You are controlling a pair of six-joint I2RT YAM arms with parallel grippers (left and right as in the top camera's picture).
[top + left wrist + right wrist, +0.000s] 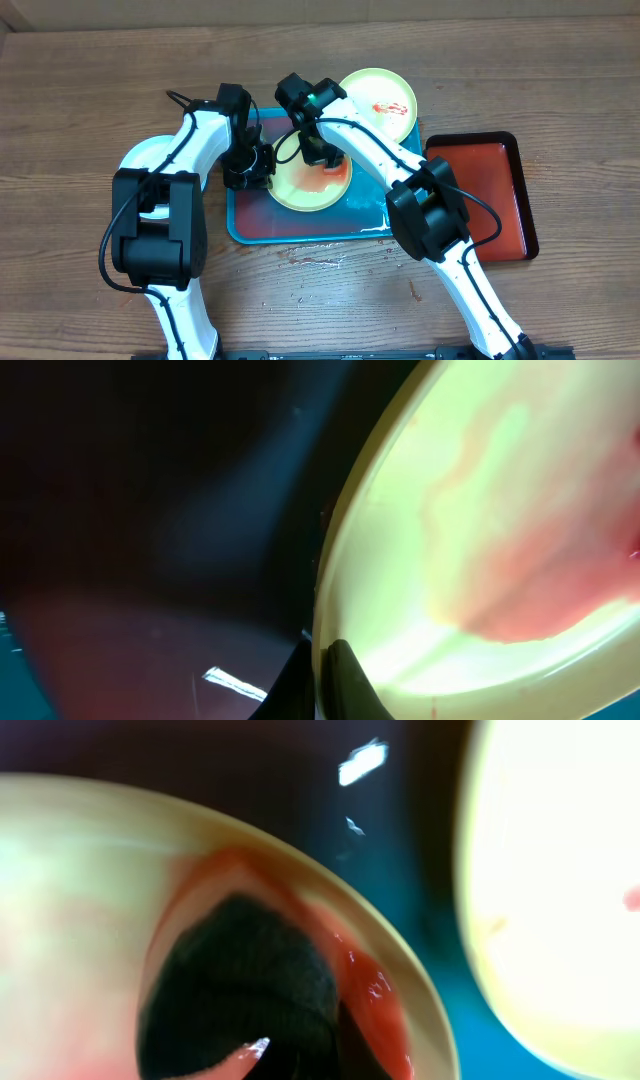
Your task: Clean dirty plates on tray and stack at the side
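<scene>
A pale yellow-green plate (322, 188) smeared with red sauce lies on the teal-rimmed tray (250, 218). My left gripper (250, 166) is shut on its left rim. The left wrist view shows the rim pinched between the fingers (322, 678) and the plate (500, 510). My right gripper (316, 150) presses a dark cloth (240, 985) onto the plate (80, 900), with red sauce around it. A second yellow-green plate (380, 100) with a small red smear sits at the tray's far right corner; it also shows in the right wrist view (560, 890). The light blue plate is left of the tray, partly behind my left arm.
A smaller black-rimmed red tray (495, 195) lies to the right of the teal tray. Wet streaks (320, 255) mark the wooden table just in front of the teal tray.
</scene>
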